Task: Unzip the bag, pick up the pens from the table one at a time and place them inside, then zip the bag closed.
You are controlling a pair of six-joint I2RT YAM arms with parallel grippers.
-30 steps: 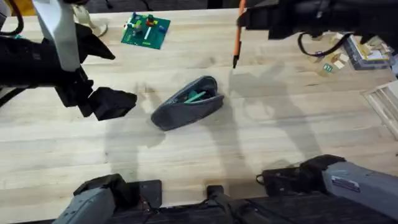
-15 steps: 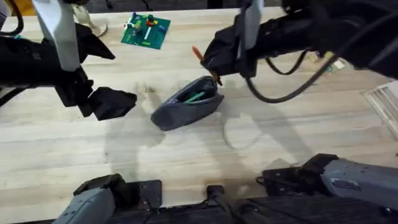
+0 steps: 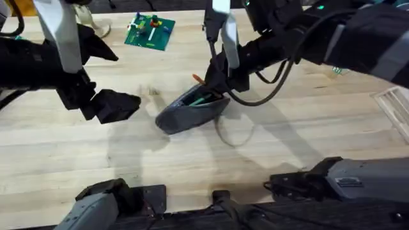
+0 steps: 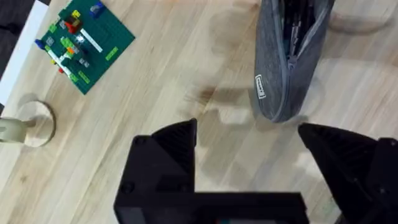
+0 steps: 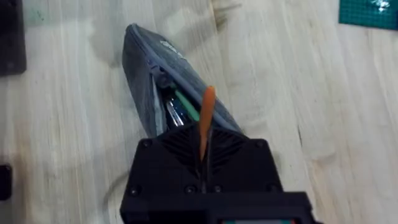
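The grey bag (image 3: 192,110) lies unzipped in the middle of the table (image 3: 287,153), with green and dark items showing inside. My right gripper (image 3: 209,82) is just over the bag's far end, shut on an orange pen (image 3: 198,78). In the right wrist view the pen (image 5: 205,118) sticks out from the gripper (image 5: 203,155) and points over the bag's open zipper (image 5: 171,102). My left gripper (image 3: 121,105) hovers to the left of the bag, open and holding nothing. In its wrist view the fingers (image 4: 177,146) stand wide apart short of the bag's rounded end (image 4: 280,87).
A green board with small bricks (image 3: 150,30) lies at the back of the table, also seen in the left wrist view (image 4: 84,43) next to a round wooden piece (image 4: 28,124). A white rack (image 3: 396,105) sits at the right edge.
My right arm has swung from the back right down to the bag, carrying the orange pen from upright to just above the opening. The left arm and the bag have stayed put.
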